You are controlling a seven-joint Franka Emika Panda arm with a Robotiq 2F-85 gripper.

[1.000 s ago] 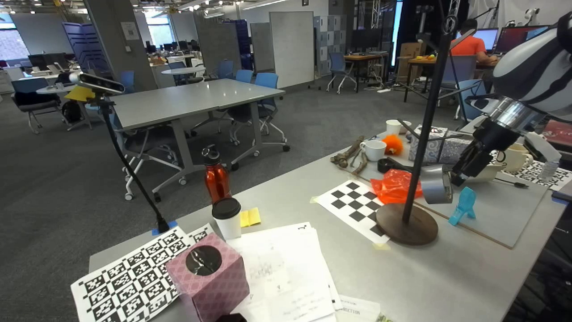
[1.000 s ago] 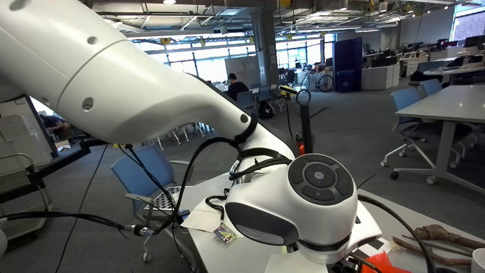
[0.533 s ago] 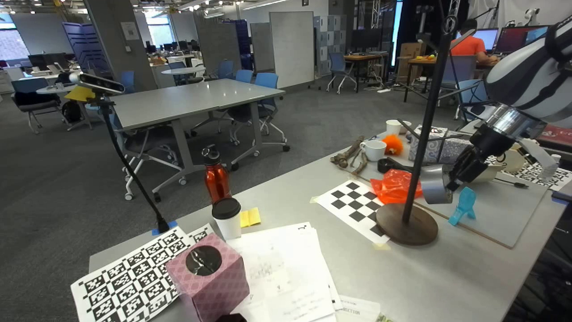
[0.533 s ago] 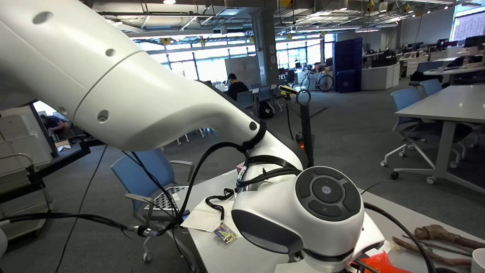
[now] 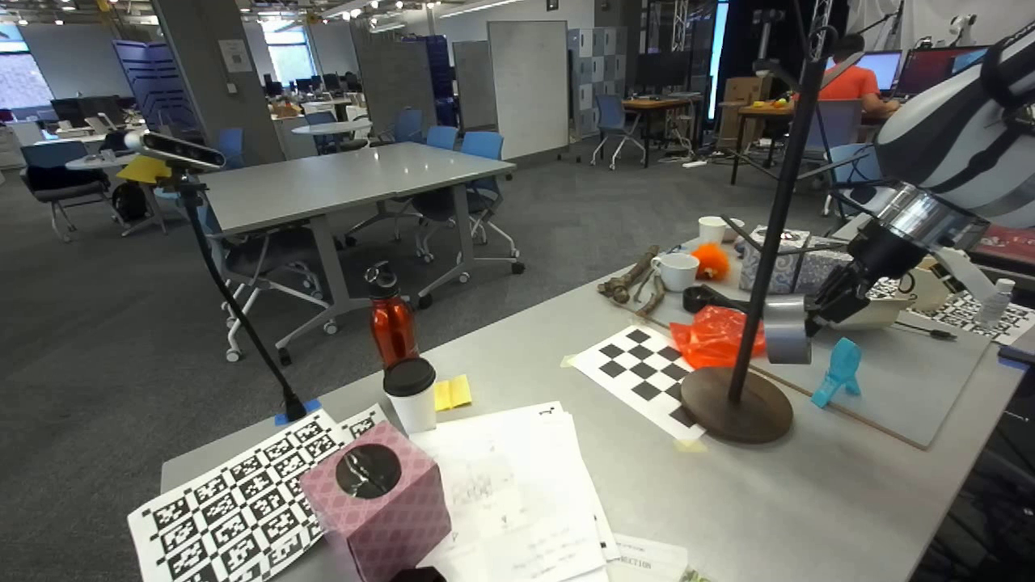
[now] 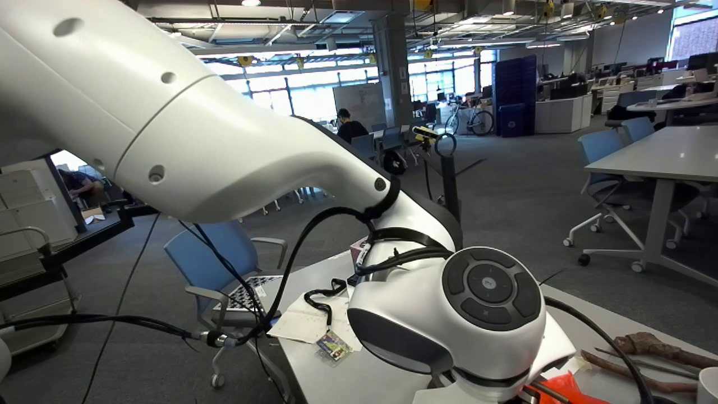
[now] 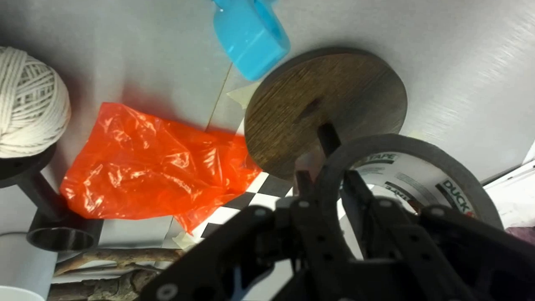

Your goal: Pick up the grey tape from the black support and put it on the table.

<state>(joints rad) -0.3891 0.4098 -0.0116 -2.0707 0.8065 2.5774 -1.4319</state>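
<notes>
The grey tape (image 5: pixel 786 333) hangs upright beside the pole of the black support (image 5: pixel 775 230), above its round wooden base (image 5: pixel 734 414). What bears the tape there cannot be made out. In the wrist view my gripper (image 7: pixel 329 179) straddles the near wall of the tape roll (image 7: pixel 397 143): one finger is inside the ring, the other outside, shut with the wall between them. The gripper (image 5: pixel 811 318) comes in from the right in an exterior view. The table (image 5: pixel 687 501) lies below. In an exterior view my arm (image 6: pixel 449 314) hides the gripper and tape.
Close to the base are a blue clip (image 5: pixel 841 373), a red plastic bag (image 5: pixel 716 338) and a checkerboard sheet (image 5: pixel 627 365). A ball of string (image 7: pixel 31 102) shows in the wrist view. Sticks (image 5: pixel 635 279) and a white mug (image 5: pixel 676 271) lie farther back.
My gripper has dipped slightly and its fingers have come together on the tape's wall. The roll has turned a little, and the support's pole has shifted slightly to the right at its top.
</notes>
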